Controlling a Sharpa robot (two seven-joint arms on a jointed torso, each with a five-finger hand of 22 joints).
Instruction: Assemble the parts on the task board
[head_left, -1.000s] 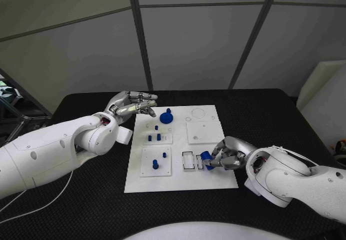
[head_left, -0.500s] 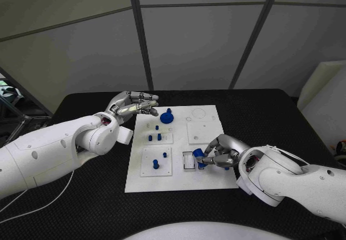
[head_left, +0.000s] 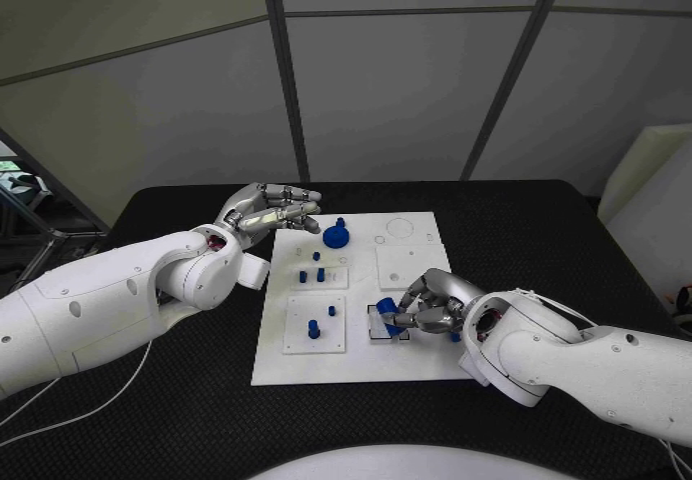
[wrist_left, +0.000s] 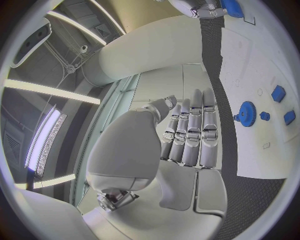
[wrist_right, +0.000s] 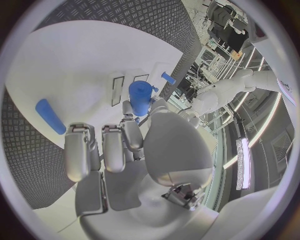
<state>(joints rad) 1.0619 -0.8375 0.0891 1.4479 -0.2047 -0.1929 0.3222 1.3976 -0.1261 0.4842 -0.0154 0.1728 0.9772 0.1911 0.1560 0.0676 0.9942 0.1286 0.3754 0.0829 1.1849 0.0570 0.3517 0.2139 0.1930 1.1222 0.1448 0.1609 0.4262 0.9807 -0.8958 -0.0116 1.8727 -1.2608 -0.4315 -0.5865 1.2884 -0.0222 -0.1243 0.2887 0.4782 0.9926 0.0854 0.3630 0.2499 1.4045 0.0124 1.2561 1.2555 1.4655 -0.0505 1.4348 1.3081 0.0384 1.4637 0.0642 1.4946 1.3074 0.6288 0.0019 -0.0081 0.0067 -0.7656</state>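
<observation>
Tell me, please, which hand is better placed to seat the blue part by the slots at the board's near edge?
The right hand: its fingers already hold the small blue plastic part over those slots, while the left hand hovers at the white task board's far corner.

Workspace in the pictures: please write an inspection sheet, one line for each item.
Surface: black table, bare around the board.
Job's things: white task board; blue gear and small blue pegs standing in it.
Clutter: one blue piece lying on the board beside the right hand.
Hands: left hand raised beside the board's far corner, holding nothing; right hand holds a blue part over the board's slots.
Cables: white cable on the table under the left arm.
Surroundings: grey wall panels.
</observation>
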